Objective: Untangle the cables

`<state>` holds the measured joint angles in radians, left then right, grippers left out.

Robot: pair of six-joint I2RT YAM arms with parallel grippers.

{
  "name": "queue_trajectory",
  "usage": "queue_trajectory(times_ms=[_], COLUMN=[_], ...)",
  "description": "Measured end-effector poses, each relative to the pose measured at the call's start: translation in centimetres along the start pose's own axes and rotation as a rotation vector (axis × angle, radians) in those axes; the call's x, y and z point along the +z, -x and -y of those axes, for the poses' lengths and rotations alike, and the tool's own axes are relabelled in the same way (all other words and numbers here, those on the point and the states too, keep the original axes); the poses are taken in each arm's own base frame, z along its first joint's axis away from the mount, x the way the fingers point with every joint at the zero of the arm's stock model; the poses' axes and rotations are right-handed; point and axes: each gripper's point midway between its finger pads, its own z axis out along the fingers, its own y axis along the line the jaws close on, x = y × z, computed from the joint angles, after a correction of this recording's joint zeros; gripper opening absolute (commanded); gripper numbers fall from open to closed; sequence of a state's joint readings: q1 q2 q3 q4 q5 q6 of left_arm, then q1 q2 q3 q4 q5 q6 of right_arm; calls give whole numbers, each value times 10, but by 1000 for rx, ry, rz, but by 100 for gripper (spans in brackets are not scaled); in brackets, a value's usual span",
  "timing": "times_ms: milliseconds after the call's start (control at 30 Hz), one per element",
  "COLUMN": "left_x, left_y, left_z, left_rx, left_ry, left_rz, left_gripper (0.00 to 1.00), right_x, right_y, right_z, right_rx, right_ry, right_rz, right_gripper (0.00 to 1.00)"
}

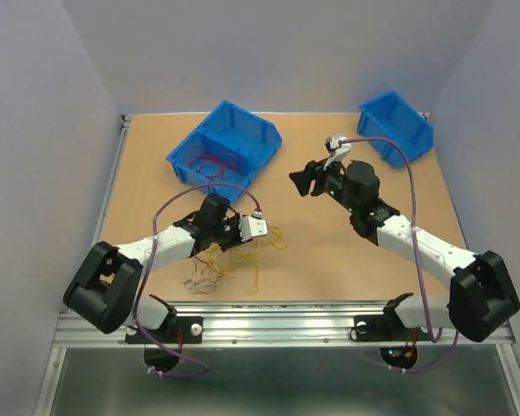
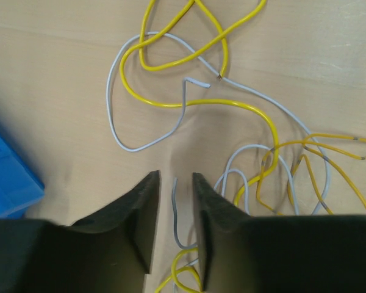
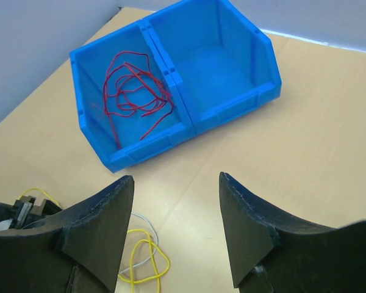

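Your stock on the tan wooden tabletop (image 1: 329, 260), counted.

Bins: two. A large blue plastic bin (image 1: 247, 130) of two compartments stands far centre-left. A smaller single blue plastic bin (image 1: 397, 126) stands far right.

Cables: two lots.
- Lot one: thin red wires (image 3: 134, 91), several, looped together in the large bin's left compartment. They cross too much for you to count singly. The bundle is about as wide as it is long, with no clear axis.
- Lot two: thin yellow and grey-white wires (image 1: 230, 260), loose on the table beside the left arm at the near edge. These are also too crossed to count. The tangle's long axis runs left to right along that edge, and a yellow loop lies farthest right.

Grippers: two.
- The left gripper (image 2: 174, 183) is low over lot two, its black fingers narrowly parted and not clenched. One grey-white wire end (image 2: 175, 207) lies in the gap, running along the fingers with its free tip pointing away from the wrist.
- The right gripper (image 3: 177, 180) is raised, well apart from the wires, and faces the large bin. Its jaws are spread wide and grasp nothing.
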<state>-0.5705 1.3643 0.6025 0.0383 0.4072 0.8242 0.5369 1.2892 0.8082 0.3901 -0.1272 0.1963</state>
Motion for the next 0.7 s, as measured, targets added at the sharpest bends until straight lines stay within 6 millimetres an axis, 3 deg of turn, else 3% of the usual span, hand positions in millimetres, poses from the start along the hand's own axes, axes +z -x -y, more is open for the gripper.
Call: queue_trajectory(times_ms=[33,100,200,333,433,567,700], left_x=[0,0,-1,-4,-19,-40,-43], left_y=[0,-1,-3,0,13,28,25], left_z=[-1,-1,-2,-5,-18,-36,-39], left_rx=[7,7,10,3,-2,-1,-10], left_ry=[1,4,8,25,83,155,163], left_rz=[-1,-7,-14,-6,43,113,113], left_gripper=[16,7,4,0,0,0,0], right_x=[-1,-1,2,11,15,15,15], right_y=[-1,-2,-8,-37,-53,-52,-52], right_z=[1,3,6,14,18,18,18], right_rx=[-3,-12,-18,-12,-7,-7,-6], right_ry=[-7,-16,-21,-40,-49,-48,-49], right_rz=[-2,-6,-21,-95,-137,-133,-132], right_gripper=[62,62,62,62,62,57,57])
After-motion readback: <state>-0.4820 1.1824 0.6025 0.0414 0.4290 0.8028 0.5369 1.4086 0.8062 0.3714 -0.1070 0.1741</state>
